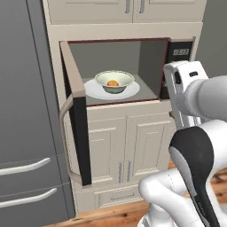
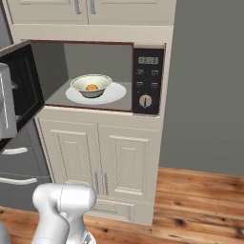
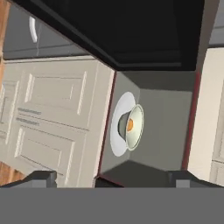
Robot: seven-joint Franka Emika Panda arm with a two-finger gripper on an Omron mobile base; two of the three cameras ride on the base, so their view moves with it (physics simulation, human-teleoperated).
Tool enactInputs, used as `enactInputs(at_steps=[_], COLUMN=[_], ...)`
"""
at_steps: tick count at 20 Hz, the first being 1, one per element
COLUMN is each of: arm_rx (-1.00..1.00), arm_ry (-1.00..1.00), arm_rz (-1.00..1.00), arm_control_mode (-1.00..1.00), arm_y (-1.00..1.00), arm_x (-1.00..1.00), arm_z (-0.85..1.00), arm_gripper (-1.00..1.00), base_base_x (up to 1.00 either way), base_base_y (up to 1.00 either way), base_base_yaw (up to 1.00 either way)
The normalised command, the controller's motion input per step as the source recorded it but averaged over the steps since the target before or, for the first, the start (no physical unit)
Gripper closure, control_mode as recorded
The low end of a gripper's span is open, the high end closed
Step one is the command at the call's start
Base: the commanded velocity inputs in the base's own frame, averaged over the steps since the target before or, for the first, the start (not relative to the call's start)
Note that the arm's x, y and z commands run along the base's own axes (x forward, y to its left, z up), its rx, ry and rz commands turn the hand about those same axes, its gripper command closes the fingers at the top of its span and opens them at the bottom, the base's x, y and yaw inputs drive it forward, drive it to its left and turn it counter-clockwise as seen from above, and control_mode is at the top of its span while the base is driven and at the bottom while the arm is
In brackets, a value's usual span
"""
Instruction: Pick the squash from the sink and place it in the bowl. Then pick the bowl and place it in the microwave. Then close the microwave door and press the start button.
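The microwave stands open, its grey inside showing. Inside, the pale bowl rests on a flat white plate, and the small orange squash lies in the bowl. From the right I see the same bowl, the squash and the dark control panel. The microwave door is swung out to the left, its curved handle facing outward. My gripper is open and holds nothing, hanging in front of the opening and apart from the bowl. The sink is out of view.
Beige cabinet doors sit below the microwave and more cabinets above it. A grey fridge with drawer handles stands left of the open door. A wood floor and a grey wall lie to the right.
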Motion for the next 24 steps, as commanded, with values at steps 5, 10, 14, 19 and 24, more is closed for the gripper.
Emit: enactInputs(at_steps=[5,10,14,19,24], arm_rx=[0.04,0.02,0.0,0.0,-0.03], arm_ry=[-0.05,-0.09,-0.12,-0.09,-0.09], arm_rz=[-0.13,-0.16,-0.19,-0.21,-0.16], arm_control_mode=[-1.0,-1.0,-1.0,-1.0,-1.0], arm_y=[0.13,0.14,0.18,0.36,0.75], arm_x=[-1.0,-1.0,-1.0,-0.8,-0.13], arm_z=[0.02,0.12,0.1,0.04,0.0], arm_gripper=[-1.0,-1.0,-1.0,-1.0,-1.0], base_base_x=[0.0,0.0,0.0,0.0,0.0], base_base_y=[0.0,0.0,0.0,0.0,0.0], base_base_yaw=[0.0,0.0,0.0,0.0,0.0])
